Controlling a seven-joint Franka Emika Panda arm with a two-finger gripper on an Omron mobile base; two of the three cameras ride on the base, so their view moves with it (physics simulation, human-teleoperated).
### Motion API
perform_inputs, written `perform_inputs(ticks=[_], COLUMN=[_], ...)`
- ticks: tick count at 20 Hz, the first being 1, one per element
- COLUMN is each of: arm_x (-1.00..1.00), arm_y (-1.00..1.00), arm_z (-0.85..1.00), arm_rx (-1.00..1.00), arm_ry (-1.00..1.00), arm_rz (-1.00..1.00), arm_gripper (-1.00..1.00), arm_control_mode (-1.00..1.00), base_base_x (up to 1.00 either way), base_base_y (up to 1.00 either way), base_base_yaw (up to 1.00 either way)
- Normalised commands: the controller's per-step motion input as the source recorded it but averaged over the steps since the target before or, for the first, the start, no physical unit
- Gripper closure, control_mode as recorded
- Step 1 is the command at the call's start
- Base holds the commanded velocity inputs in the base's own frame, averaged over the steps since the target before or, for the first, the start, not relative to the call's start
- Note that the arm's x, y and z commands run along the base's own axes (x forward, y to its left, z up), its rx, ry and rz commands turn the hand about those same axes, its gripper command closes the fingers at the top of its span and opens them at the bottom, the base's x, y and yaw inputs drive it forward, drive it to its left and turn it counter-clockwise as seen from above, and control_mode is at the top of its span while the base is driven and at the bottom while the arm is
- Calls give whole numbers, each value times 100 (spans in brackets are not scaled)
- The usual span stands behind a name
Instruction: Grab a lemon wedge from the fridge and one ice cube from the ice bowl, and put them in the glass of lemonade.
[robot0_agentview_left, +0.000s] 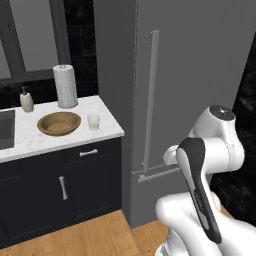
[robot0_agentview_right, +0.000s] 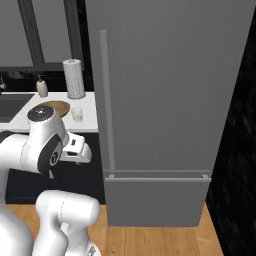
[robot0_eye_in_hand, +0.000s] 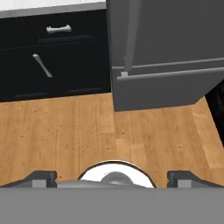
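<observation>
The grey fridge (robot0_agentview_left: 200, 75) (robot0_agentview_right: 165, 90) (robot0_eye_in_hand: 175, 39) stands shut, its long bar handle (robot0_agentview_left: 151, 100) (robot0_agentview_right: 106, 100) on its left edge. The lemon wedge is hidden. On the white counter sits the brown ice bowl (robot0_agentview_left: 59, 123) (robot0_agentview_right: 55, 107), and I cannot make out what is in it. The glass of lemonade (robot0_agentview_left: 93, 122) (robot0_agentview_right: 77, 114) stands just right of the bowl. My gripper (robot0_eye_in_hand: 112, 177) is open and empty, with its fingertips (robot0_eye_in_hand: 43, 176) wide apart. It points down at the wooden floor in front of the fridge and cabinets.
A paper towel roll (robot0_agentview_left: 65, 86) (robot0_agentview_right: 74, 78) and a beige soap dispenser (robot0_agentview_left: 26, 100) (robot0_agentview_right: 42, 87) stand at the back of the counter, a sink (robot0_agentview_left: 5, 127) at its left. Navy cabinets (robot0_agentview_left: 60, 185) (robot0_eye_in_hand: 52, 57) sit below. A black wall (robot0_agentview_left: 247, 100) flanks the fridge's right side.
</observation>
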Motion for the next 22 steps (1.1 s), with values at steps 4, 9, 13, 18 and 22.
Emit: perform_inputs(ticks=[4, 9, 13, 18, 22], arm_x=[93, 76, 72, 83, 62], arm_y=[-11, -34, -13, 0, 0], arm_z=[-6, 0, 0, 0, 0], arm_rx=[0, 0, 2, 1, 0], arm_ry=[-17, -8, -5, -6, -19], arm_rz=[0, 0, 0, 3, 7], arm_gripper=[-100, -100, -100, -100, -100], arm_control_mode=[-100, -100, -100, -100, -100], base_base_x=[0, 0, 0, 0, 0], base_base_y=[0, 0, 0, 0, 0], base_base_yaw=[0, 0, 0, 0, 0])
